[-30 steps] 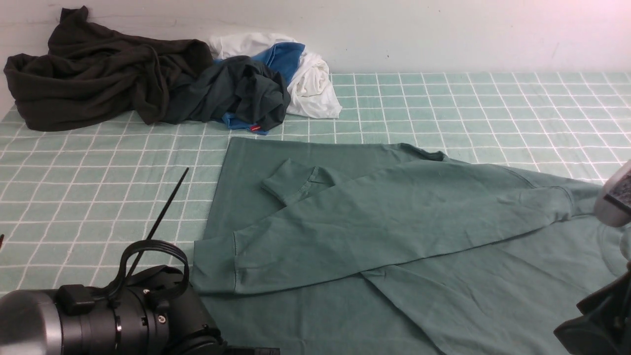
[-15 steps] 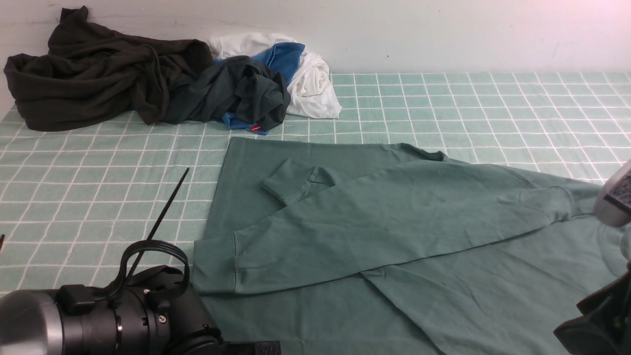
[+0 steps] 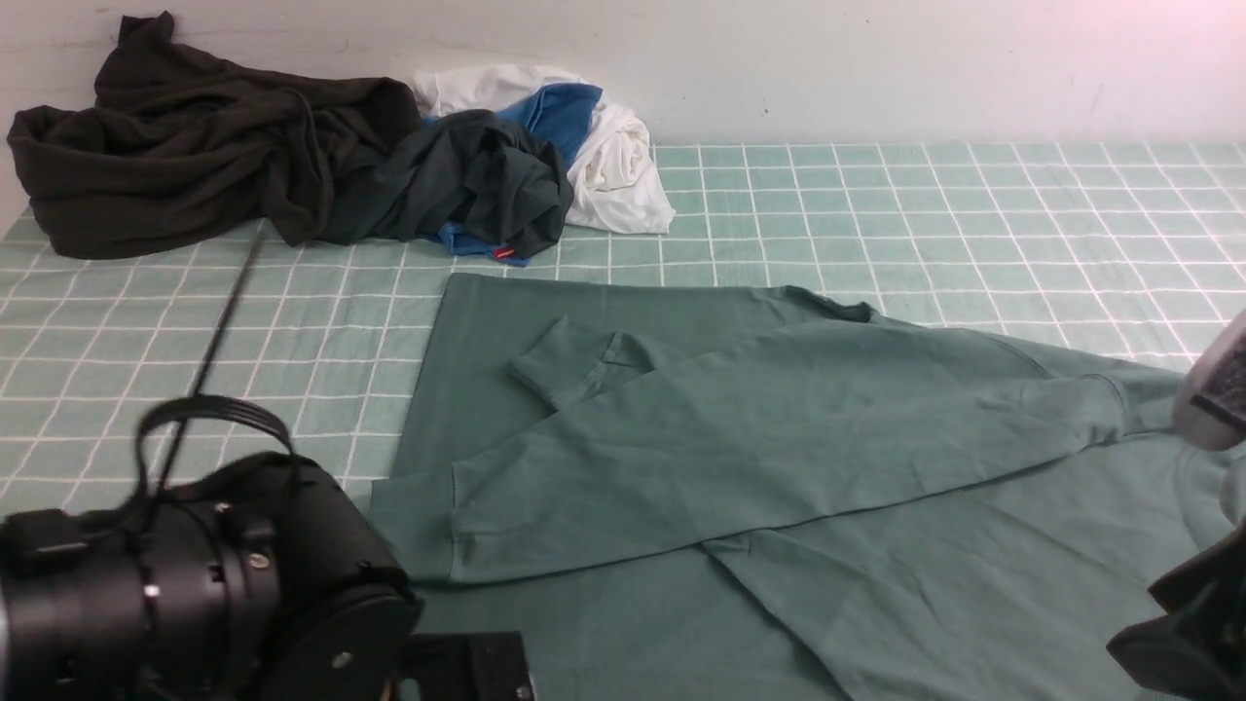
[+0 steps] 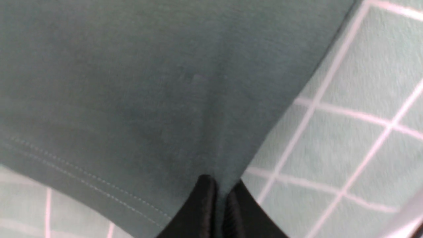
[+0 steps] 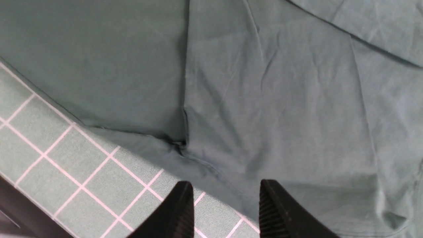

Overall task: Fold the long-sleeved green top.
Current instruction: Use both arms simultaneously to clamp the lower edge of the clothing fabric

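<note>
The surface (image 3: pixel 973 214) is covered with a pale green cloth ruled in white squares and runs back to a plain white wall (image 3: pixel 876 68). The top (image 3: pixel 779 438) lies spread on the near middle and right of the surface. One sleeve is folded across the body toward the left, and a second cuff lies on the body farther back. At the back left, against the wall, is a heap of clothes: a very dark garment (image 3: pixel 175 146), a teal-grey one (image 3: pixel 467 185) with a small red tag, a blue piece (image 3: pixel 557 112) and a white one (image 3: pixel 618 166).

The left tool (image 4: pixel 221 188) is at the near left, pinched closed on the top's fabric close to its side edge and stitched hem. The right tool (image 5: pixel 226 191) is at the near right, its fingers apart over the top's edge with nothing between them.
</note>
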You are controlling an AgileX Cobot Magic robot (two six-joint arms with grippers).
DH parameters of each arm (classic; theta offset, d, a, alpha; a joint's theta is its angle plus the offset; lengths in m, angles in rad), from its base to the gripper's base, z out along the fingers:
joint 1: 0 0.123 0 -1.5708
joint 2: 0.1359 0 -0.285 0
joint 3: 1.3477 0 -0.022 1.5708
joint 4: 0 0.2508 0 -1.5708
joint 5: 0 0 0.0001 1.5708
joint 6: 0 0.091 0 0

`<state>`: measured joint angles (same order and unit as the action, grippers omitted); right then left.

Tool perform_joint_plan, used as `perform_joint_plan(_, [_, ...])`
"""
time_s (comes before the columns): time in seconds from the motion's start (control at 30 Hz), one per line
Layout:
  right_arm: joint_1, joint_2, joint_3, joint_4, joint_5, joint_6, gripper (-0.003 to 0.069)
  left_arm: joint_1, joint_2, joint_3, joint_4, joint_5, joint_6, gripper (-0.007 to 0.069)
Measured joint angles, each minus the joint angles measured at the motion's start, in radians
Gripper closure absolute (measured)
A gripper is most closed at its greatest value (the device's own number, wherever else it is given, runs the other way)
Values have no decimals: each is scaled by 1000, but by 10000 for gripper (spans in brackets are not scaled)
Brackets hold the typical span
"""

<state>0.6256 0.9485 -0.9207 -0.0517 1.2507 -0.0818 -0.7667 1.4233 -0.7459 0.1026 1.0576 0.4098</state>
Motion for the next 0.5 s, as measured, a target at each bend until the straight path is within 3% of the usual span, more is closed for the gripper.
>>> perform_joint_plan(0.17, [0, 20, 22, 52, -2, -172, 348, 64, -100, 0, -5, 118, -13, 619])
perform_joint_plan(0.33, [0, 50, 166, 79, -8, -346, 236, 105, -137, 0, -13, 125, -13, 622])
perform_joint_plan(0.5, [0, 68, 318, 37, -85, -425, 194, 109, -136, 0, -14, 125, -15, 622])
